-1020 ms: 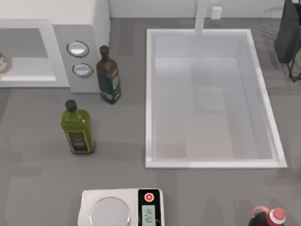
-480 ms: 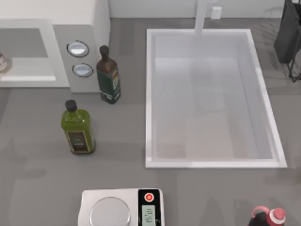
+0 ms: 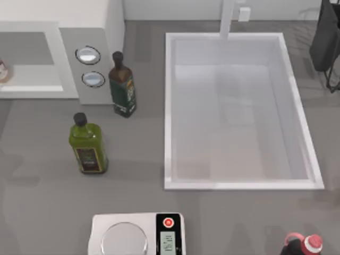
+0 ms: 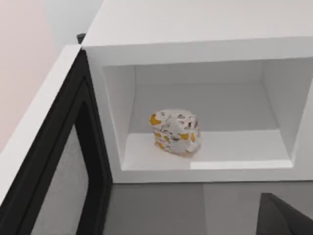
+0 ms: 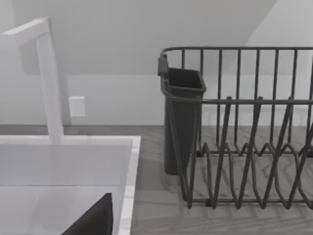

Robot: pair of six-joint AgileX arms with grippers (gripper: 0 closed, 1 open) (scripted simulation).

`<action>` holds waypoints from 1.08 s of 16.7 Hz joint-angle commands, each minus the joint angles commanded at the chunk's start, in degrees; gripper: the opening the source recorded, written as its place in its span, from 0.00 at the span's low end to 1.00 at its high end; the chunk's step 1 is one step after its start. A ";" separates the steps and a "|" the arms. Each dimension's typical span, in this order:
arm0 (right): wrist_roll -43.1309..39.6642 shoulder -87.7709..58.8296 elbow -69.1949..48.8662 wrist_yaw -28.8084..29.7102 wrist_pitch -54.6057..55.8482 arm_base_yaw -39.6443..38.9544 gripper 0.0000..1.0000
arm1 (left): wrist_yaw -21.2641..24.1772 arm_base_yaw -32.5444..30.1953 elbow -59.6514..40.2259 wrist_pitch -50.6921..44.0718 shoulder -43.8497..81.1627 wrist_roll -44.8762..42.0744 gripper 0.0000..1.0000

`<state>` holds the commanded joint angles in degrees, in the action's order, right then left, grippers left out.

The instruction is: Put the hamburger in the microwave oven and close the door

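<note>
The microwave oven (image 3: 79, 32) is a big white box at the table's back left, with two round silver knobs (image 3: 88, 54) on its grey strip. Its cavity (image 4: 205, 112) stands open. The hamburger (image 4: 175, 132), a small rounded item with orange and dark patches, rests on the cavity floor near the front; a sliver of it (image 3: 2, 70) shows at the top view's left edge. The door (image 4: 54, 161), a dark-framed see-through panel, is swung wide open beside the cavity. A dark part of my left gripper (image 4: 283, 218) hangs in front of the oven. My right gripper (image 5: 95, 220) is parked back in front, clear of the sink.
A dark green bottle (image 3: 122, 85) stands right by the knobs and a lighter green one (image 3: 87, 143) in front of it. The large white sink (image 3: 170, 106) with its faucet (image 3: 227, 18) takes the middle. A scale (image 3: 138, 234), a red-capped bottle (image 3: 303, 245) and a dish rack (image 5: 244, 127) lie around.
</note>
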<state>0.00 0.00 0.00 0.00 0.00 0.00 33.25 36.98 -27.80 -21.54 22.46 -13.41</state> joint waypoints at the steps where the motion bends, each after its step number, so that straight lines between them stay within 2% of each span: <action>1: 0.00 0.00 0.00 0.00 0.00 0.00 1.00 | 0.73 1.95 -3.42 -1.98 5.41 -2.26 0.00; 6: 0.00 0.00 0.00 0.00 0.00 0.00 1.00 | 3.70 11.91 -23.35 -9.78 36.48 -15.88 0.00; 11: 0.00 0.00 0.00 0.00 0.00 0.00 1.00 | 4.16 19.73 -40.73 -17.16 61.57 -29.98 0.00; 15: 0.00 0.00 0.00 0.00 0.00 0.00 1.00 | 4.87 22.34 -49.71 -20.78 74.65 -37.65 0.00; 18: 0.00 0.00 0.00 0.00 0.00 0.00 1.00 | 5.30 23.26 -52.27 -22.32 78.49 -39.61 0.00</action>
<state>0.00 0.00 0.00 0.00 0.00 0.00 38.55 60.24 -80.07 -43.86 100.95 -53.02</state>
